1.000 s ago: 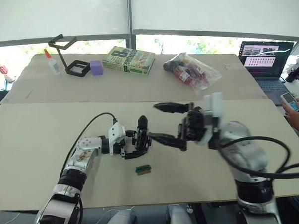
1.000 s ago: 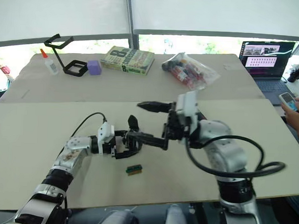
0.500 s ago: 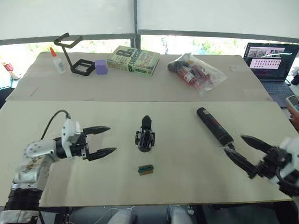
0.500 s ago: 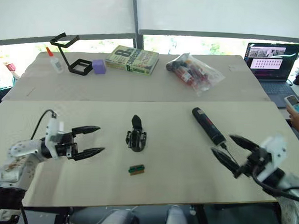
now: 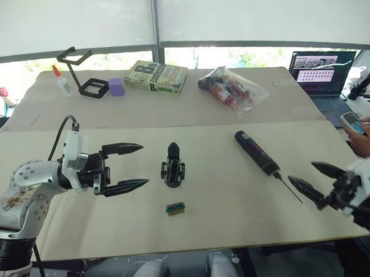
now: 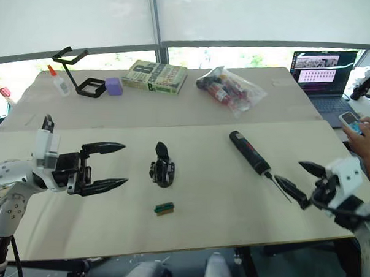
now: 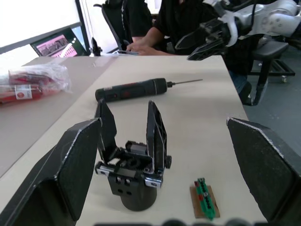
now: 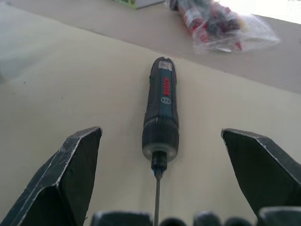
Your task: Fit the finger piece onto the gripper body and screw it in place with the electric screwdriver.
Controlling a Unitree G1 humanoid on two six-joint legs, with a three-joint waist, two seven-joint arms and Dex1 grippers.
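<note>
The gripper body [image 5: 172,167] stands upright near the middle of the table [image 5: 231,202], seemingly with two black fingers up, so the finger piece may already be seated. It looks small, rigid and top-heavy, best held low around its round base. The electric screwdriver [image 5: 258,154] lies well to the right of the gripper body, its thin bit pointing toward the near edge; it seems stiff, smooth and prone to roll, so grasp mid-barrel, never the bit. A small green-and-brown block [image 5: 176,207] lies just in front of the gripper body. The left gripper [image 5: 127,168], spread and empty, hovers left of it; the right gripper [image 5: 315,179], spread and empty, hovers beyond the screwdriver, near the table's right edge. Open tabletop surrounds the gripper body
</note>
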